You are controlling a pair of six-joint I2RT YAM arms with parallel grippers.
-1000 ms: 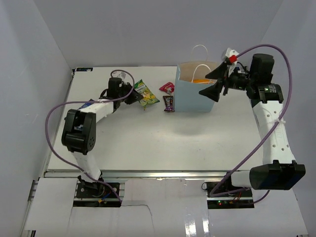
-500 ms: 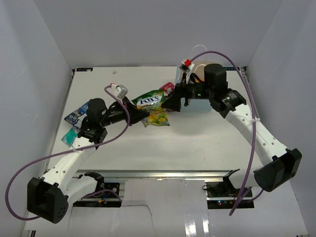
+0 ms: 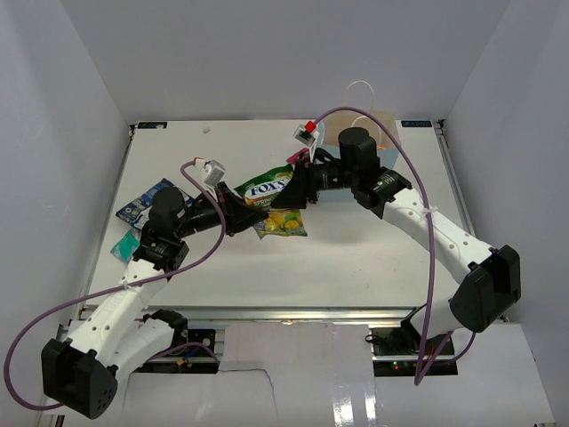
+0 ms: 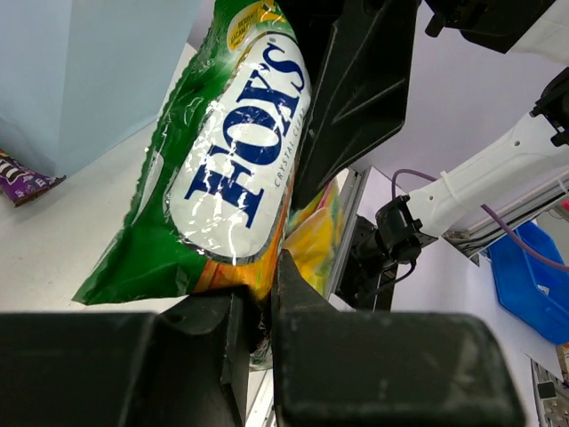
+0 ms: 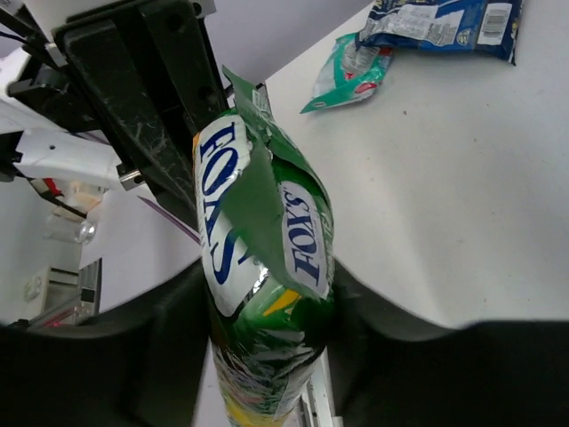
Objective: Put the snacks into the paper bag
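The green candy bag (image 3: 267, 189) hangs in the air between both arms, above the middle of the table. My left gripper (image 3: 244, 216) is shut on its yellow lower edge (image 4: 267, 267). My right gripper (image 3: 294, 189) is closing on the bag's upper end, and the crumpled foil (image 5: 267, 231) fills the space between its fingers. The light-blue paper bag (image 3: 385, 132) stands at the back, mostly hidden behind the right arm; its wall (image 4: 98, 71) shows in the left wrist view. A blue packet (image 3: 142, 203) and a teal packet (image 3: 126, 242) lie at the left.
A dark purple wrapper (image 4: 27, 182) lies at the foot of the paper bag. The blue packet (image 5: 440, 22) and the teal packet (image 5: 347, 71) also show in the right wrist view. White walls enclose the table on three sides.
The left arm picked the candy bag off the table and brought it toward the middle. The right arm swung left from the paper bag and its jaws are closing on the bag's top.
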